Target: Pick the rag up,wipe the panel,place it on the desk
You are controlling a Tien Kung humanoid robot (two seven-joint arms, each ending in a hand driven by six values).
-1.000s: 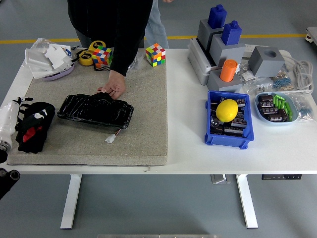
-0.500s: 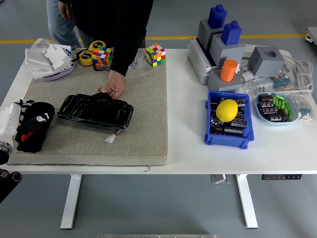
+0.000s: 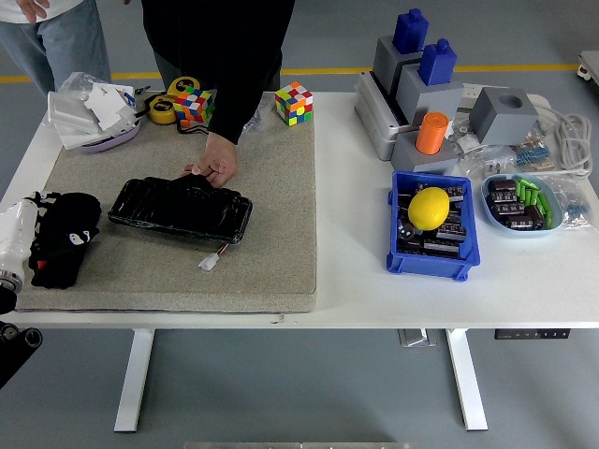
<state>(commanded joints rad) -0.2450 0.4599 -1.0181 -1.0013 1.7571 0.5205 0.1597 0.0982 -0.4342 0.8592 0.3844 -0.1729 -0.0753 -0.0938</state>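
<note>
The black panel [image 3: 180, 208] lies flat on the grey felt mat [image 3: 271, 187], with a small white connector [image 3: 209, 263] trailing off its near edge. A person's hand [image 3: 217, 165] rests on the panel's far edge and holds it down. My left hand [image 3: 54, 245] is at the mat's left end, left of the panel and apart from it. It is bunched together with the black rag [image 3: 67, 224], which covers most of it; its white forearm [image 3: 13, 236] comes in from the left edge. My right arm is out of sight.
Behind the mat are two colour cubes [image 3: 293, 102], tape rolls [image 3: 173, 98] and a bowl of white scraps [image 3: 94, 110]. To the right stand a blue bin [image 3: 426, 264] with a lemon [image 3: 430, 208], grey blocks [image 3: 421, 89] and a parts tray [image 3: 524, 204]. A second person stands at top left.
My left hand with the rag has drawn slightly left and back; the red and white patches on it still show. A second person walked leftward behind the table. The panel stayed put.
</note>
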